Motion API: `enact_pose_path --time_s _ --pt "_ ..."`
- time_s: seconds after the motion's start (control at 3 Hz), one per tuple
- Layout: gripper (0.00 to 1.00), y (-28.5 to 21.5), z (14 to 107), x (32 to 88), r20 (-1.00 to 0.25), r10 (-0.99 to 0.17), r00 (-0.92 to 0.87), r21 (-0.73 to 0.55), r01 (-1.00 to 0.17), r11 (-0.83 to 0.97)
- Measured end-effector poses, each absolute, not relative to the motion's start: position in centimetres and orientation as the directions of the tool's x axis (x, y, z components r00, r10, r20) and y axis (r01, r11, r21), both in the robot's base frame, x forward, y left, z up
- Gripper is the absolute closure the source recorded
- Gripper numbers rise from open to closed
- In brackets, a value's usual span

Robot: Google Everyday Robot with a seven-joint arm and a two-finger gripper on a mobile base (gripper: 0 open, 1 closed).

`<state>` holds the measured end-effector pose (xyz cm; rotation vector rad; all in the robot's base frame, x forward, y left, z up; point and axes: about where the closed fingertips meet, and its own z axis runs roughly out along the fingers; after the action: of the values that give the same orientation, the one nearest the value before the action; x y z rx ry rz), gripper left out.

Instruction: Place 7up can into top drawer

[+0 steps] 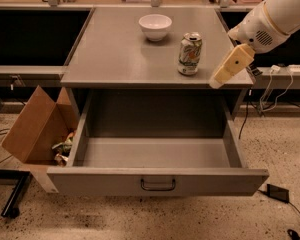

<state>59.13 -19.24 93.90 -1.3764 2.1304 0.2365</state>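
Observation:
The 7up can (190,53), white with green and orange-yellow markings, stands upright on the grey cabinet top (115,59), right of centre. The top drawer (158,180) is pulled wide open below it and its inside is bare; the small dark handle (158,185) sits at the centre of the front panel. My gripper (219,79), cream-coloured on a white arm (275,19), hangs over the right front corner of the cabinet top, a little right of the can and apart from it. It holds nothing.
A white bowl (155,26) sits on the cabinet top behind and left of the can. A brown cardboard box (32,129) with scraps in it leans at the drawer's left side. Cables and a power strip (285,70) lie to the right.

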Motion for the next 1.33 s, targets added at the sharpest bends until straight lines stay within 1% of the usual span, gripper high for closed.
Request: enact_pose_path --time_s 0.67,1.0,1.33 --pt "0.00 -19.9 92.8 67.0 -0.623 -0.694 -0.360 -0.160 -0.810 0.564" --pt "0.00 -20.1 92.1 69.6 -0.666 -0.641 -0.381 -0.139 -0.781 0.609" --pt "0.00 -19.2 91.2 71.9 -0.712 -0.589 -0.383 -0.098 -0.775 0.624"
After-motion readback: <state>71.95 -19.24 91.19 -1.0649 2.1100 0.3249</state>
